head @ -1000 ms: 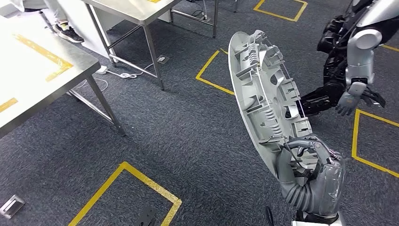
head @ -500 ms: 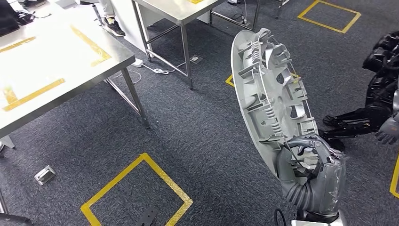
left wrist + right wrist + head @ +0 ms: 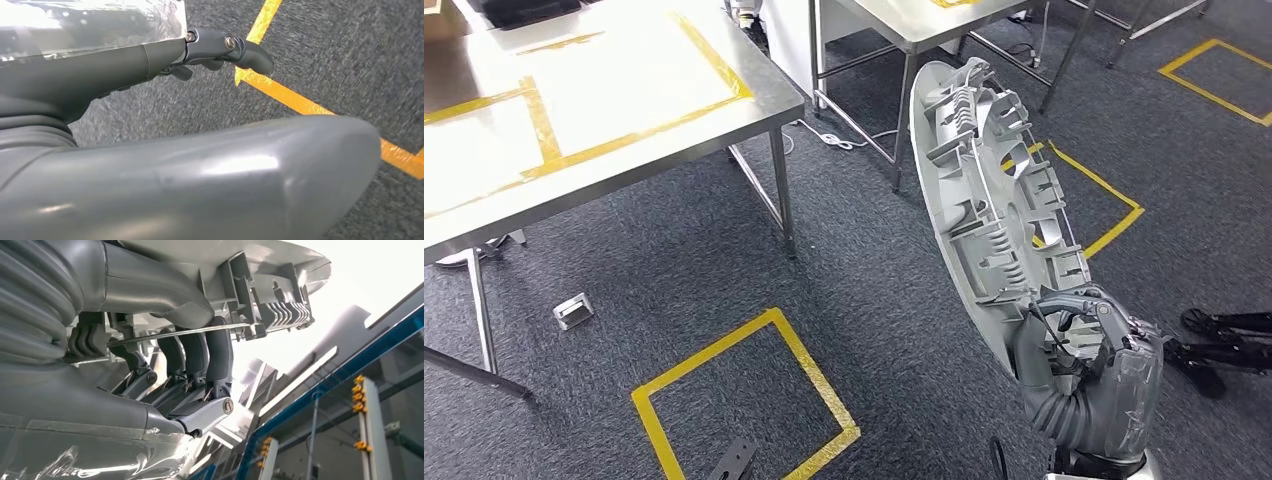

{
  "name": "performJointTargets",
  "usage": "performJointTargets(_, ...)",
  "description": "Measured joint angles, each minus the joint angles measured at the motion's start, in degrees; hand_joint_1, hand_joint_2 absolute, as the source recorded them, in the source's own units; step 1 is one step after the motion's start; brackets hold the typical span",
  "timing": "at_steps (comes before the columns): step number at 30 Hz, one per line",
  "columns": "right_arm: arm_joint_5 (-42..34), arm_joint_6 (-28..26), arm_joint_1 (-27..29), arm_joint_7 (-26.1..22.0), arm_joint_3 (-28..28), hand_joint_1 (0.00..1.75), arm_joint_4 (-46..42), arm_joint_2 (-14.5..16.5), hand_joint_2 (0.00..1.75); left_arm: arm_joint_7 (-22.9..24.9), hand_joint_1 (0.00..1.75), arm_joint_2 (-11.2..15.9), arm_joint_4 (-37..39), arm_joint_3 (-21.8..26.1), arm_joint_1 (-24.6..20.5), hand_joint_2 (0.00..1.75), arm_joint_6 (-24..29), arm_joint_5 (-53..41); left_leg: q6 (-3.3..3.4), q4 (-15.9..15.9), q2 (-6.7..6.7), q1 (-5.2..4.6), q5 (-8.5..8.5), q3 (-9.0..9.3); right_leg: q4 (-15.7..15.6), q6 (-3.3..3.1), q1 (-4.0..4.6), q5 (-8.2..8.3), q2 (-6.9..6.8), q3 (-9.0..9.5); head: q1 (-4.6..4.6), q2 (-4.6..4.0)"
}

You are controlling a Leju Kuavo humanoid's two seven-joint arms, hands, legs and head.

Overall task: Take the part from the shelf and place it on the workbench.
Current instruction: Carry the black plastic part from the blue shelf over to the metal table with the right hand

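Surface swung closer into my head view within the last second; I judged myself turning toward the drop point. Part stood upright right of it, over carpet. My right hand gripped its lower rim. Left hand: open and empty.
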Motion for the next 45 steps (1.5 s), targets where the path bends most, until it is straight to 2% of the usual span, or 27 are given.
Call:
performJointTargets(1,0.0,0.0,0.0,0.0,0.0,1.75,0.0,0.0,1.75,0.0,0.00,0.0,0.0,0.0,0.0,1.75,0.0,0.0,0.07,0.0,-0.92,-0.06,-0.03,0.07,2.8,-0.04,0.02,-0.39,0.30,-1.87,0.13,0.00)
performJointTargets(2,0.0,0.0,0.1,0.0,0.0,1.75,0.0,0.0,1.75,0.0,0.00,0.0,-0.1,0.0,0.1,1.75,0.0,0.0,0.08,0.0,-1.86,-0.12,-0.07,0.18,3.5,-0.14,0.05,0.40,0.43,-2.82,0.20,0.00)
performJointTargets(4,0.0,0.0,0.1,0.0,0.0,1.75,0.0,0.0,1.75,0.0,0.00,0.0,-0.1,0.0,0.1,1.75,0.0,0.0,0.02,0.1,-3.74,-0.14,-0.18,0.48,-1.8,-0.56,0.05,5.02,1.28,-1.47,0.27,0.00)
performJointTargets(6,0.0,0.0,0.1,0.0,0.0,1.75,0.0,0.0,1.75,0.0,0.00,-0.1,-0.1,0.0,0.1,1.75,0.0,0.0,-0.26,0.2,-5.40,-0.08,-0.33,0.55,-9.1,-0.97,-0.11,8.73,3.86,1.26,0.33,0.00)
performJointTargets(8,0.1,0.0,0.0,0.0,0.0,1.75,0.0,0.0,1.75,0.0,0.00,-0.1,-0.1,0.0,0.2,1.75,0.0,0.0,-0.88,0.3,-6.68,0.22,-0.30,0.19,-11.9,-1.13,-0.07,9.27,5.32,2.40,0.41,0.00)
performJointTargets(10,0.1,0.0,-0.2,0.0,0.0,1.75,0.0,0.0,1.75,0.0,0.00,-0.1,-0.1,0.0,0.4,1.75,0.0,0.0,-1.63,0.1,-7.46,0.52,-0.29,-0.09,-12.5,-1.41,0.02,9.34,4.34,2.72,0.46,0.00)
performJointTargets(12,0.1,0.0,-0.2,0.0,0.0,1.75,0.0,0.0,1.75,0.1,0.00,0.0,-0.1,0.0,0.5,1.75,0.0,0.0,-2.25,1.6,-5.09,0.30,-1.48,-0.72,-13.4,-1.96,-0.15,9.45,2.88,3.46,0.12,0.00)
performJointTargets(14,0.1,0.0,-0.1,0.0,0.0,1.75,0.0,0.0,1.75,0.1,0.00,0.0,-0.1,0.0,0.3,1.75,0.0,0.0,-2.78,7.2,-1.58,0.20,-4.43,-3.15,-13.8,-2.37,-0.23,9.29,1.21,4.25,-0.29,0.00)
performJointTargets(16,0.1,0.0,0.0,0.0,0.0,1.75,0.0,0.0,1.75,0.1,0.00,0.0,-0.1,0.0,0.3,1.75,0.0,0.0,-3.35,14.0,-0.51,0.57,-6.71,-6.24,-13.8,-2.41,-0.25,8.89,-0.46,4.75,-0.43,0.00)
performJointTargets(17,0.1,0.0,0.0,0.0,0.0,1.75,0.0,0.0,1.75,0.1,0.00,0.0,-0.1,0.0,0.4,1.75,0.0,0.0,-3.62,15.1,-0.34,0.76,-6.48,-6.85,-13.8,-2.32,-0.30,8.63,-1.24,5.00,-0.50,0.00)
performJointTargets(18,0.1,0.0,0.0,0.0,0.0,1.75,0.0,0.0,1.75,0.1,0.00,0.1,-0.1,0.0,0.4,1.75,0.0,0.0,-3.83,14.1,-0.12,0.92,-5.19,-6.42,-13.7,-2.15,-0.37,8.36,-1.95,5.28,-0.57,0.00)
performJointTargets(20,0.1,0.0,0.0,0.0,0.0,1.75,0.0,0.0,1.75,0.1,0.00,0.1,-0.1,0.0,0.4,1.75,0.0,0.0,-4.04,7.4,1.59,0.98,-1.41,-3.27,-13.4,-1.69,-0.46,7.69,-3.24,5.92,-0.77,0.00)
performJointTargets(21,0.1,0.0,0.0,0.0,0.0,1.75,0.0,0.0,1.75,0.1,0.00,0.1,-0.1,0.0,0.3,1.75,0.0,0.0,-3.87,4.1,2.86,0.73,-0.16,-1.61,-13.3,-1.36,-0.34,7.35,-3.84,6.18,-0.94,0.00)
performJointTargets(23,0.1,0.0,0.0,0.0,0.0,1.75,0.0,0.0,1.75,0.1,0.00,0.1,-0.2,0.0,0.2,1.75,0.0,0.0,-2.87,0.8,4.53,0.20,0.26,-0.12,-13.1,-0.73,0.04,6.92,-5.01,6.46,-1.12,0.00)
performJointTargets(25,0.1,0.0,-0.1,0.0,0.0,1.75,0.0,0.0,1.75,0.1,0.00,0.1,-0.2,0.0,0.3,1.75,-0.1,0.0,-1.62,0.5,3.57,0.04,0.11,-0.25,-13.3,-0.14,0.16,6.68,-6.26,6.71,-1.02,0.00)
performJointTargets(27,0.1,0.0,-0.2,0.1,0.0,1.75,0.0,0.0,1.75,0.2,0.00,0.2,-0.2,0.0,0.4,1.75,-0.1,0.0,-0.78,0.3,2.15,0.20,0.22,-0.16,-12.0,0.37,-0.14,5.39,-4.92,6.49,-0.71,0.00)
performJointTargets(28,0.1,0.0,-0.2,0.1,0.0,1.75,0.0,0.0,1.75,0.2,0.00,0.2,-0.2,0.0,0.3,1.75,-0.1,-0.1,-0.40,0.1,1.45,0.31,0.28,-0.07,-9.7,0.50,-0.27,4.01,-3.34,5.50,-0.47,0.00)
performJointTargets(30,0.1,0.0,-0.2,0.1,0.0,1.75,0.0,-0.1,1.75,0.2,0.00,0.1,-0.3,0.0,0.2,1.75,-0.2,-0.1,0.11,0.1,0.03,0.29,0.28,-0.07,-2.1,0.39,-0.32,0.67,-0.35,1.57,0.07,0.00)
performJointTargets(32,0.1,0.0,-0.1,0.2,0.0,1.75,0.0,-0.1,1.75,0.3,0.00,0.1,-0.3,0.0,0.2,1.75,-0.3,-0.2,0.30,0.1,-1.62,0.06,0.24,-0.02,3.3,0.12,-0.23,-0.23,0.34,-1.94,0.33,0.00)
performJointTargets(33,0.1,0.1,-0.1,0.2,0.0,1.75,0.0,-0.1,1.75,0.3,0.00,0.1,-0.3,0.0,0.2,1.75,-0.3,-0.2,0.33,0.1,-2.49,-0.06,0.23,0.05,3.1,-0.13,-0.16,1.03,0.45,-2.38,0.38,0.00)
performJointTargets(34,0.1,0.1,-0.1,0.2,0.0,1.75,0.0,-0.1,1.75,0.4,0.00,0.1,-0.3,0.0,0.2,1.75,-0.3,-0.3,0.34,0.1,-3.38,-0.15,0.22,0.14,0.6,-0.50,-0.08,3.27,0.80,-1.77,0.42,0.00)
performJointTargets(36,0.1,0.1,-0.1,0.2,0.0,1.75,0.0,-0.1,1.75,0.5,0.00,0.1,-0.3,0.0,0.1,1.75,-0.3,-0.5,0.23,0.2,-5.01,-0.29,0.22,0.16,-6.9,-1.45,0.02,7.85,3.13,0.89,0.42,0.00)
performJointTargets(37,0.1,0.1,-0.2,0.2,0.0,1.75,0.0,-0.1,1.75,0.5,0.00,0.0,-0.3,0.0,0.1,1.75,-0.3,-0.6,0.06,0.3,-5.74,-0.23,0.24,0.03,-9.9,-1.77,0.05,9.05,4.34,2.03,0.43,0.00)
performJointTargets(39,0.1,0.1,-0.3,0.2,0.0,1.75,0.0,-0.1,1.75,0.6,0.00,-0.1,-0.3,0.0,0.2,1.75,-0.4,-0.7,-0.57,0.3,-6.99,0.08,0.40,-0.42,-12.1,-1.95,0.16,9.22,5.28,2.93,0.49,0.00)
performJointTargets(40,0.1,0.2,-0.4,0.2,0.0,1.75,0.0,-0.1,1.75,0.7,0.00,-0.1,-0.3,0.0,0.2,1.75,-0.4,-0.8,-0.96,0.2,-7.66,0.27,0.49,-0.56,-12.6,-1.90,0.21,9.17,4.70,3.13,0.58,0.00)
performJointTargets(42,0.1,0.2,-0.6,0.2,0.0,1.75,0.0,-0.1,1.75,0.7,0.00,0.0,-0.3,0.0,0.3,1.75,-0.4,-0.8,-1.71,0.8,-6.57,0.17,-0.13,-0.98,-13.4,-2.06,0.02,9.30,3.26,3.81,0.45,0.00)
performJointTargets(45,0.1,0.3,-0.6,0.3,0.0,1.75,0.0,0.0,1.75,0.7,0.00,0.1,-0.3,0.0,0.1,1.75,-0.4,-0.8,-2.80,9.0,-1.45,0.23,-4.36,-4.56,-14.2,-2.40,-0.24,9.16,0.64,4.97,-0.24,0.00)
